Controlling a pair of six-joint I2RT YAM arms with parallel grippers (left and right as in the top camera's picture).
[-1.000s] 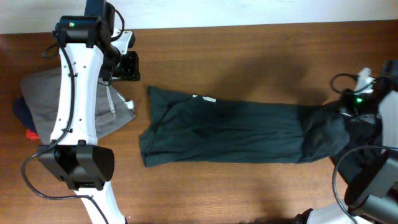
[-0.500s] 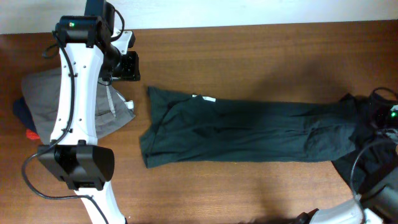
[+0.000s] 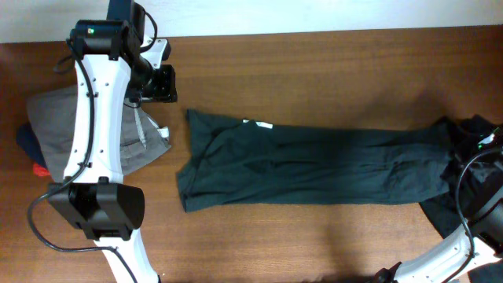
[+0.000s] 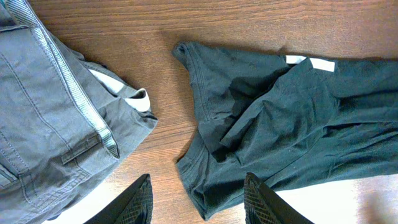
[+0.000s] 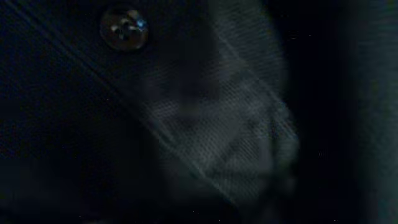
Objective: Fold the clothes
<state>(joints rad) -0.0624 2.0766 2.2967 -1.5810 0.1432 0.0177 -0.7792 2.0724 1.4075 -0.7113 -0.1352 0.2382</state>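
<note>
I'm looking at a table [image 3: 314, 71] of reddish-brown wood, its grain running left to right across the overhead view. Beyond its far edge lies a plain white strip [image 3: 314, 16]; wall or floor, I cannot tell. The light is soft, with bright glare on the wood low in the left wrist view.

Bare table [image 3: 314, 71] ran wide along the far side of the green T-shirt [image 3: 314, 165], open for a reach. A narrower strip of wood lay along the shirt's near edge. Only a slim gap of wood separated its left end from the grey trousers [image 3: 55, 134], which lay under the left arm [image 3: 94, 102]. Black clothes [image 3: 442, 214] blocked the right end, touching the shirt.
</note>
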